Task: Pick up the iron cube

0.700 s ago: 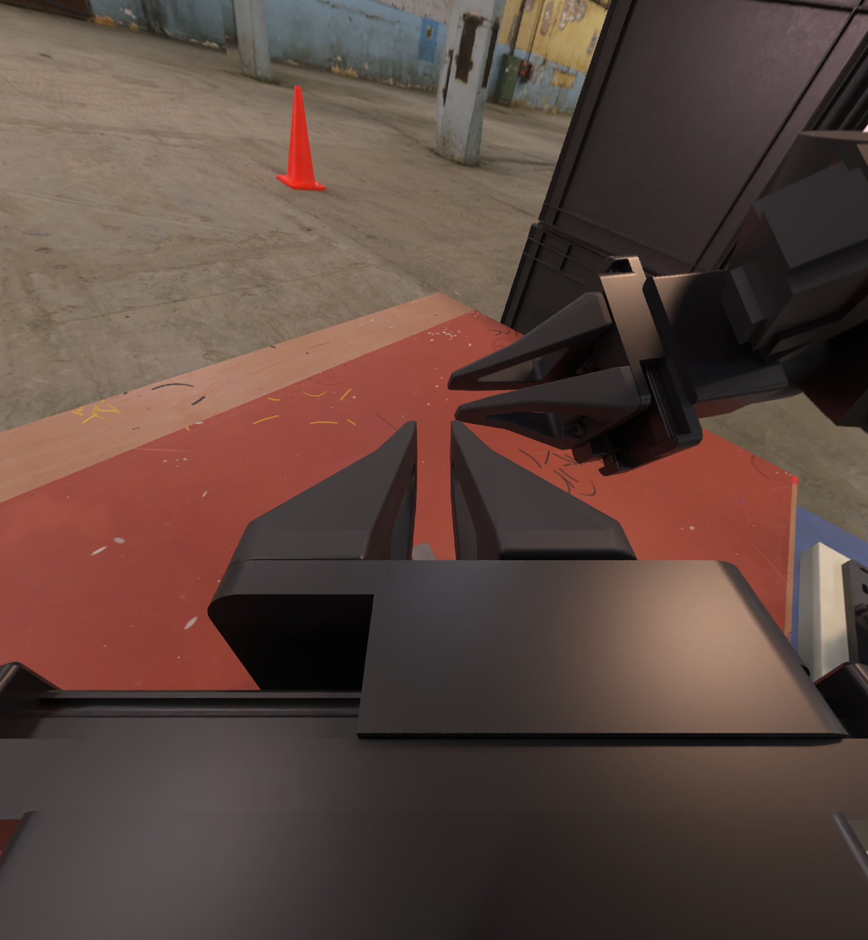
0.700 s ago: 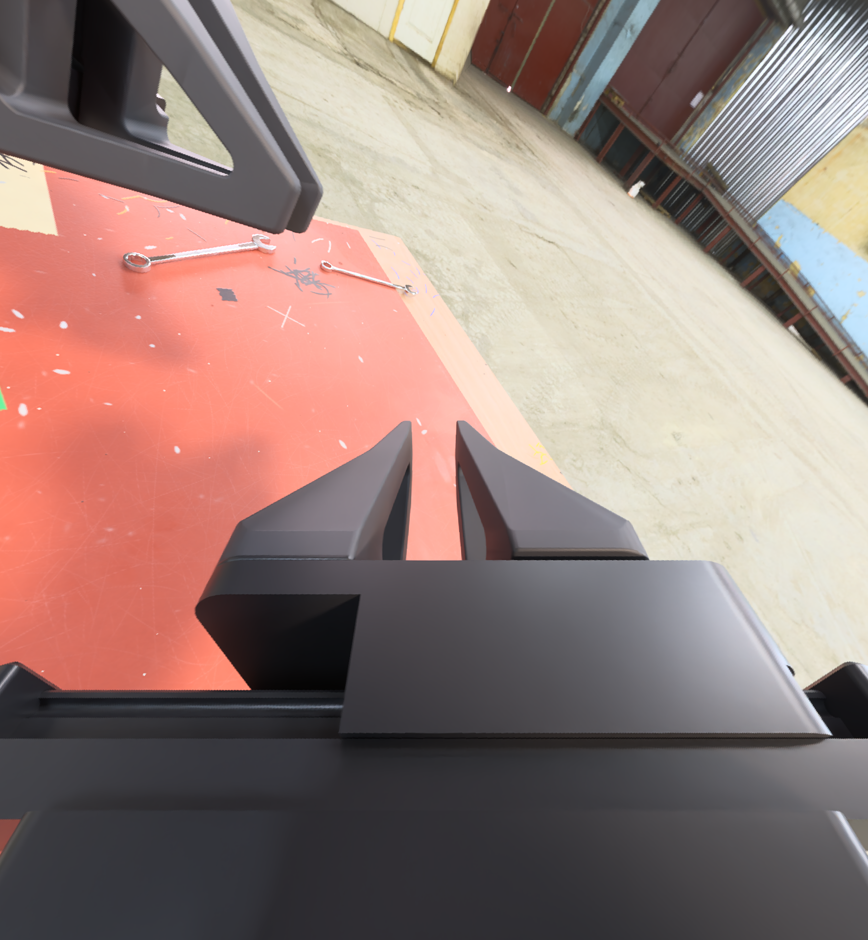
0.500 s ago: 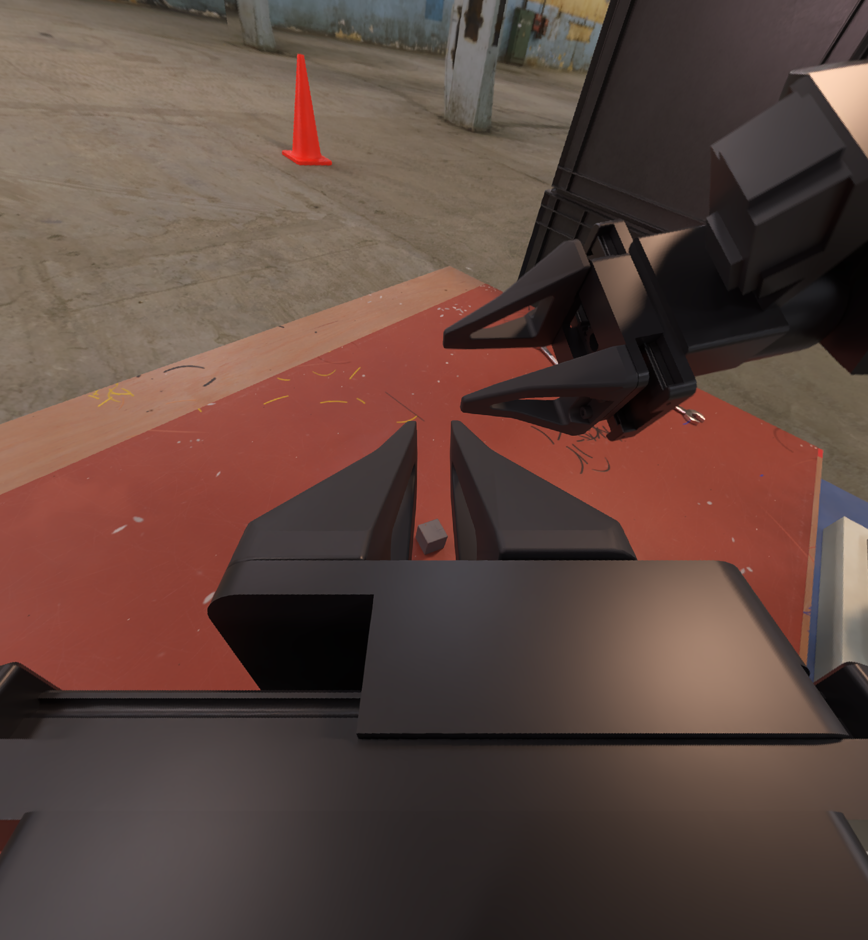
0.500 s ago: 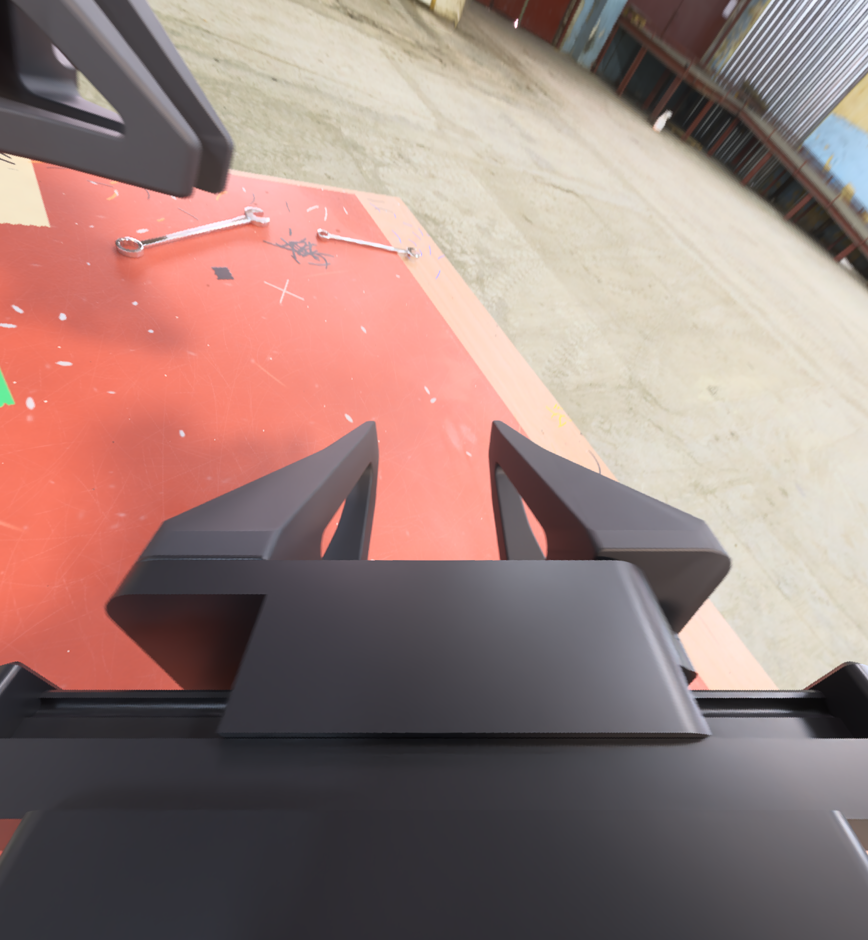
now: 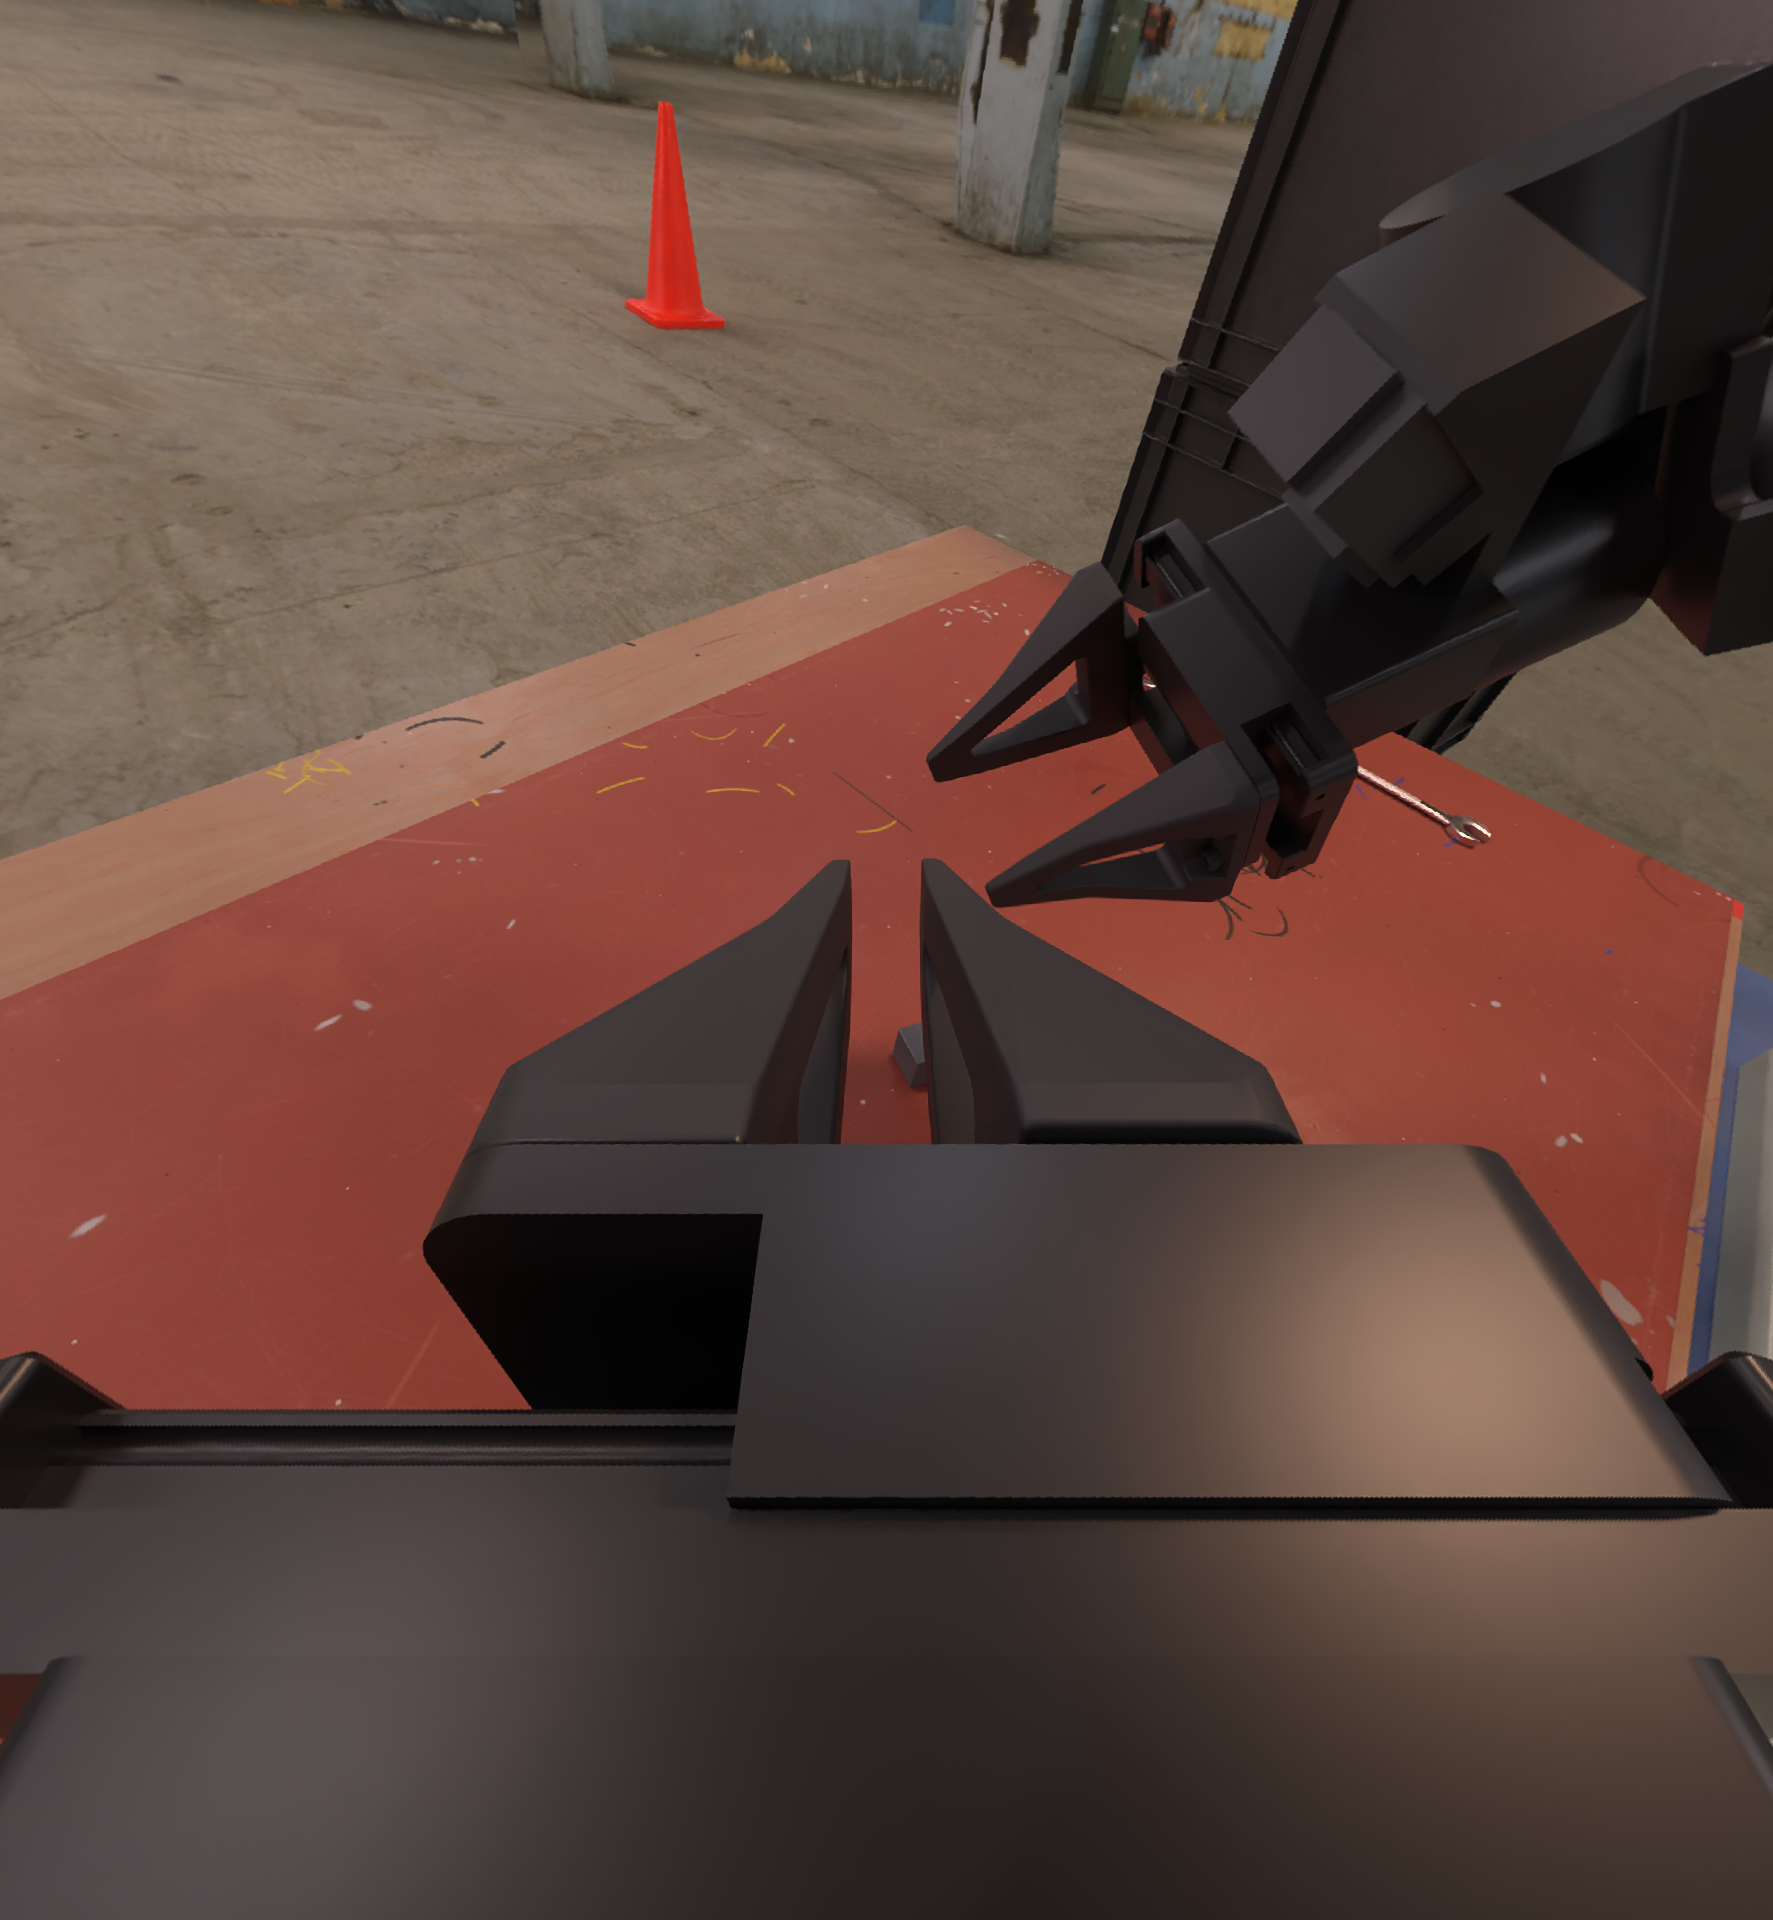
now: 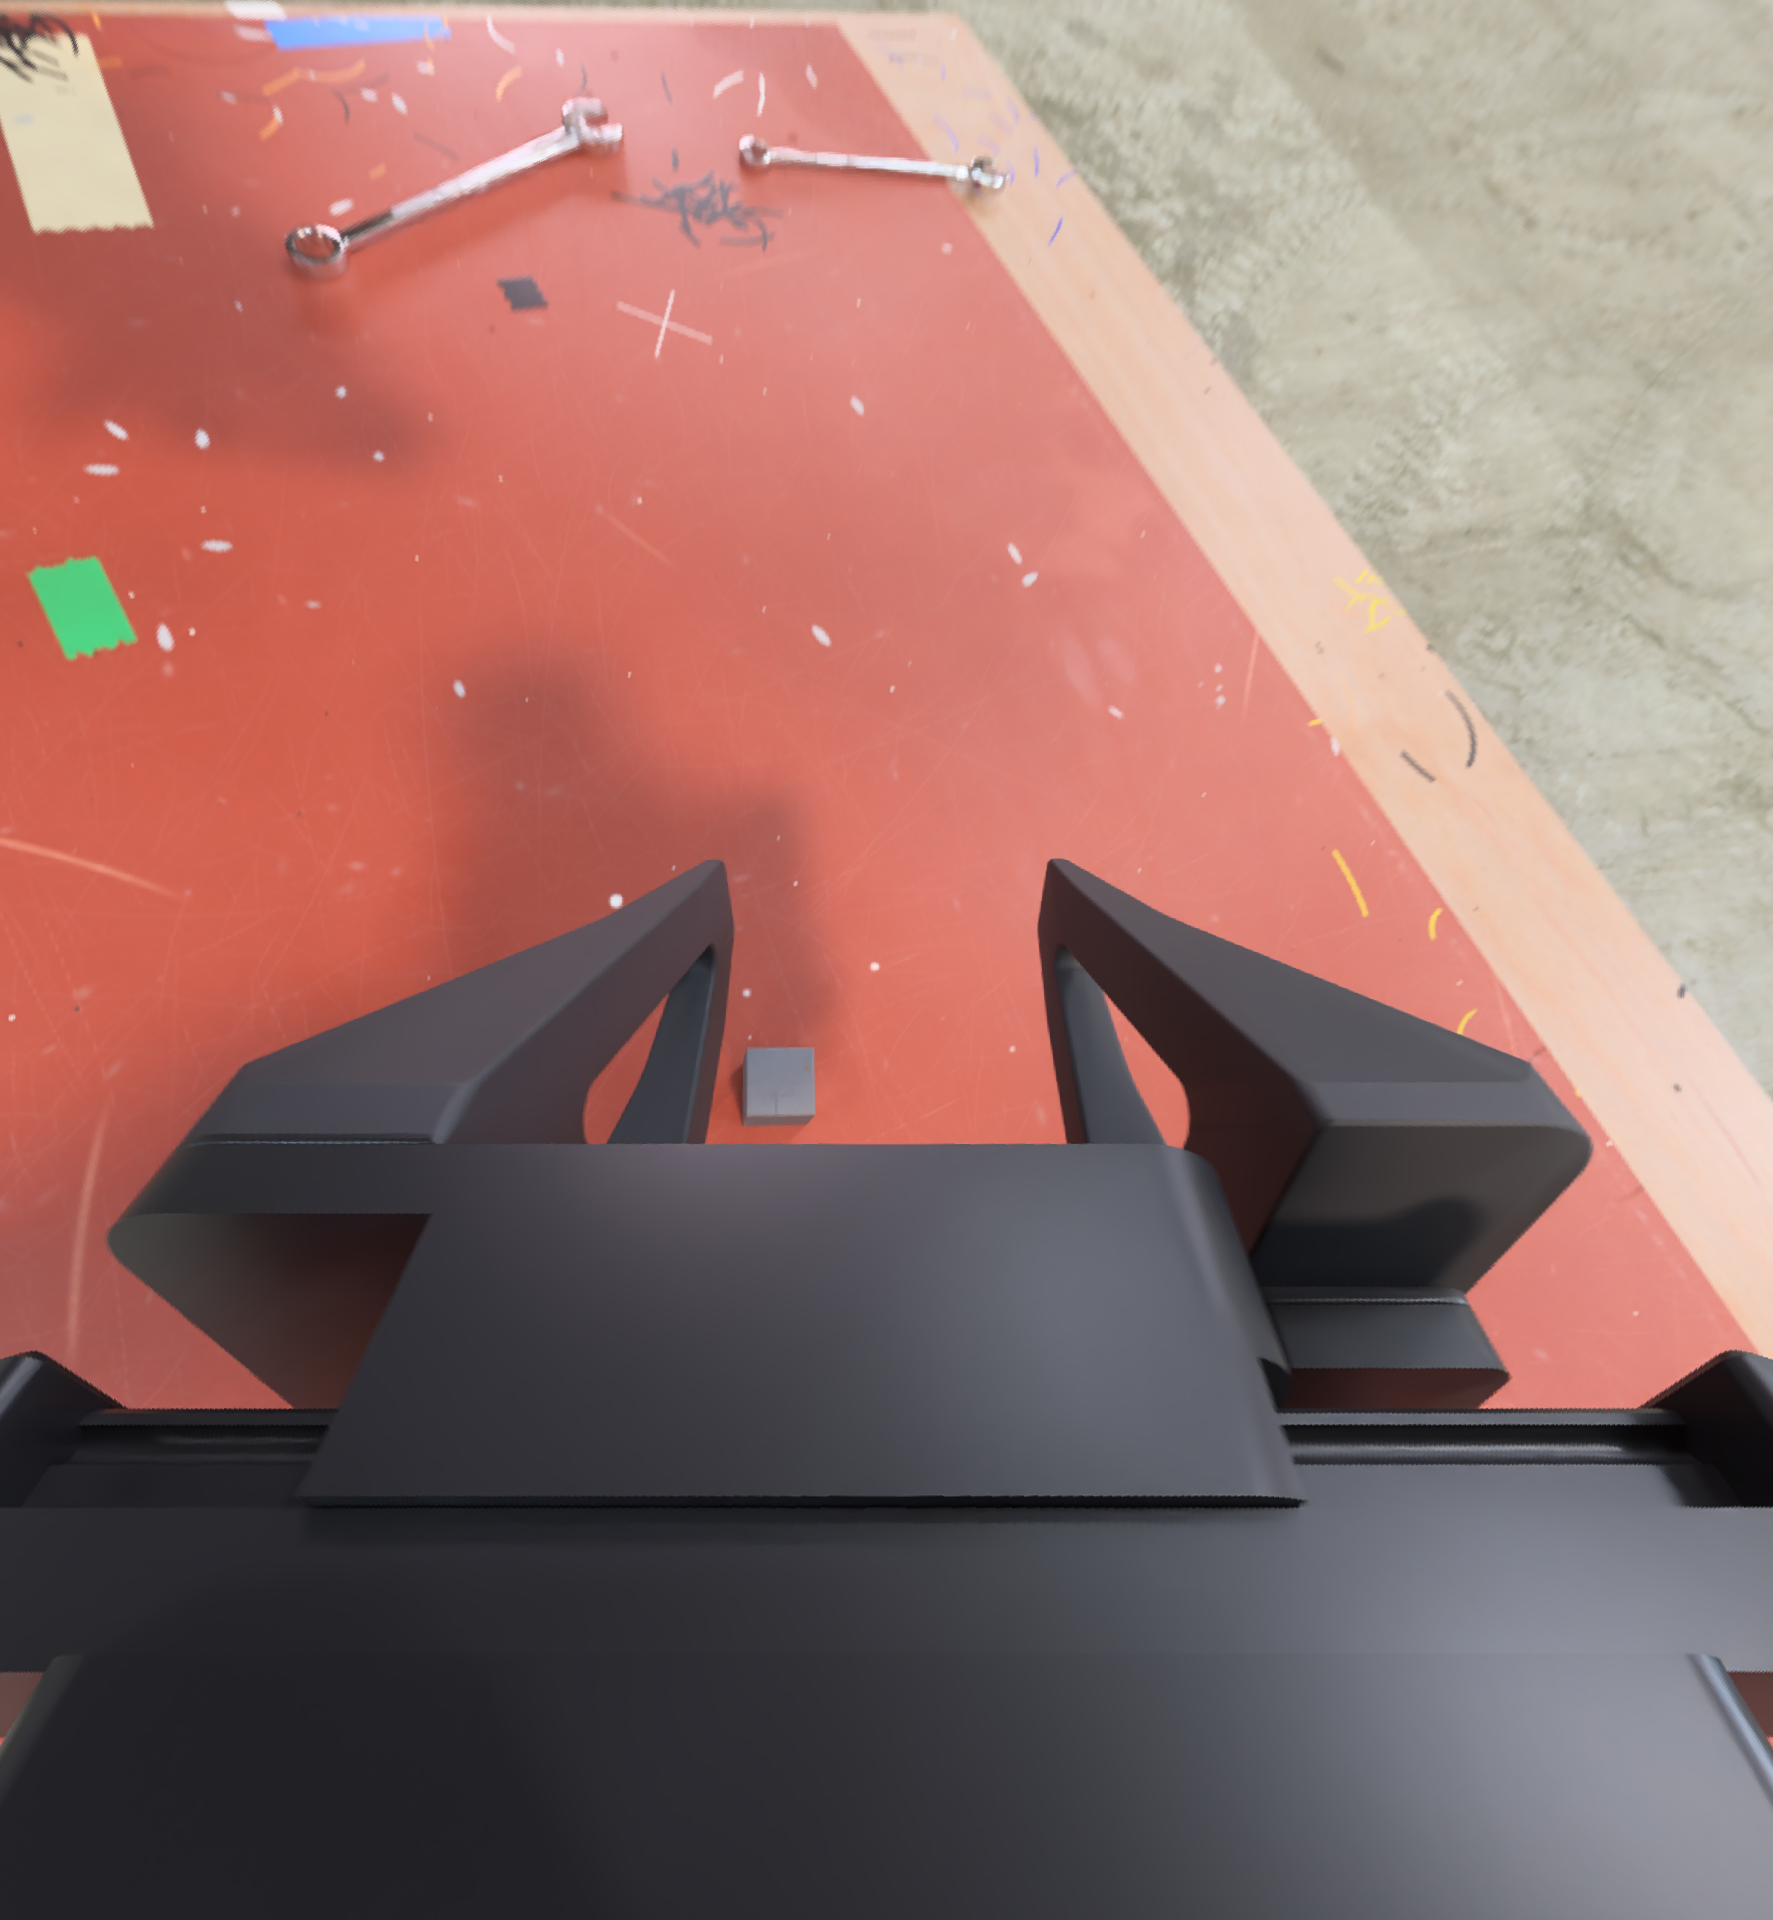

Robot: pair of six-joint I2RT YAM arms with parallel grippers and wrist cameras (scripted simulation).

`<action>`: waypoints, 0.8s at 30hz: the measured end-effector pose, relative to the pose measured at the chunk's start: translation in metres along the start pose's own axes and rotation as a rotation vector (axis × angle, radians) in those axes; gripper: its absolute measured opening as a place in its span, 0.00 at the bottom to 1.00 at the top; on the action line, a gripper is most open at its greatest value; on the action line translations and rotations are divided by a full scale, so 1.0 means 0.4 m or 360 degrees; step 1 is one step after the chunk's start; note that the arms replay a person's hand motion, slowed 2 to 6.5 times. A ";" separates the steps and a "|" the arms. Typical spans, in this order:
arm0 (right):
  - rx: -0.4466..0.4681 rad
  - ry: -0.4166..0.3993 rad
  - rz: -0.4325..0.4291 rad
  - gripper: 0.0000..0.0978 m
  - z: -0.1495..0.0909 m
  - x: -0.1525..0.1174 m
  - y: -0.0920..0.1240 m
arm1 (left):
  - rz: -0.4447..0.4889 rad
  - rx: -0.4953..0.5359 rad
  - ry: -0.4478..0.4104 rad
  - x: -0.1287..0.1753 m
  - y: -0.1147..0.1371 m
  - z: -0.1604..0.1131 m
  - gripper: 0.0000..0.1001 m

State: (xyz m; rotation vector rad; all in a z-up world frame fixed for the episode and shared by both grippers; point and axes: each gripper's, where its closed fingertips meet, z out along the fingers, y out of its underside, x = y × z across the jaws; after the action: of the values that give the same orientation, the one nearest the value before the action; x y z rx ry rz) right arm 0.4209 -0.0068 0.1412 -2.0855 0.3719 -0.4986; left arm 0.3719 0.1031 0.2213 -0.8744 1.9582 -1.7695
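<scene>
The iron cube (image 6: 779, 1084) is a small grey block lying on the red table top (image 6: 549, 623). In the right wrist view it sits low between my open right gripper's (image 6: 887, 883) fingers, close to the left one. My right gripper hangs above the table, tilted down. In the left wrist view my left gripper (image 5: 886, 878) is shut and empty, and a sliver of the cube (image 5: 909, 1058) shows on the table behind its right finger. The right gripper (image 5: 960, 831) shows there too, open, just beyond my left fingertips.
Two silver wrenches (image 6: 446, 197) (image 6: 866, 163) lie near the table's far end. Tan tape (image 6: 66, 145) and green tape (image 6: 82, 607) are stuck at the left. The table's pale edge (image 6: 1381, 675) runs along the right, with concrete floor beyond. An orange cone (image 5: 672, 223) stands on the floor.
My right gripper has opened wide and tilted down toward the table, so the cube has come into its view. The left gripper has stayed shut and shifted slightly.
</scene>
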 end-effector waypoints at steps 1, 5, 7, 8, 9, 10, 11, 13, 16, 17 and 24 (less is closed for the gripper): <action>-0.0029 -0.0012 0.0006 0.54 0.003 -0.002 0.009 | 0.0001 -0.0003 0.0001 0.000 0.002 0.000 0.11; -0.0153 -0.0037 0.0028 0.66 0.014 -0.007 0.051 | 0.0011 -0.0016 0.0004 0.001 0.011 -0.001 0.11; -0.0215 -0.0055 0.0040 0.71 0.020 -0.012 0.073 | 0.0015 -0.0020 0.0006 0.002 0.013 -0.001 0.11; -0.0243 -0.0065 0.0046 0.72 0.024 -0.016 0.083 | 0.0015 -0.0022 0.0008 0.002 0.015 -0.001 0.11; -0.0270 -0.0076 0.0052 0.72 0.028 -0.020 0.094 | 0.0014 -0.0024 0.0010 0.003 0.017 0.000 0.11; -0.0296 -0.0088 0.0058 0.73 0.033 -0.025 0.105 | 0.0013 -0.0027 0.0013 0.003 0.019 0.001 0.11; -0.0320 -0.0100 0.0064 0.73 0.037 -0.031 0.116 | 0.0011 -0.0030 0.0015 0.003 0.022 0.002 0.11; -0.0366 -0.0127 0.0076 0.72 0.046 -0.042 0.138 | 0.0008 -0.0036 0.0019 0.003 0.027 0.004 0.11; -0.0425 -0.0158 0.0086 0.69 0.062 -0.055 0.171 | 0.0004 -0.0042 0.0027 0.004 0.034 0.007 0.11; -0.0443 -0.0165 0.0086 0.69 0.067 -0.059 0.181 | 0.0004 -0.0043 0.0030 0.004 0.035 0.007 0.11; -0.0557 -0.0170 0.0064 0.67 0.099 -0.072 0.242 | 0.0003 -0.0046 0.0049 0.009 0.043 0.013 0.11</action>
State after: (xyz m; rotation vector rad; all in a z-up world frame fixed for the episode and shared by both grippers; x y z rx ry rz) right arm 0.4082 -0.0159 0.0337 -2.4250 0.4640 -0.3122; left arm 0.3691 0.0973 0.2040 -0.8594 2.0081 -1.7676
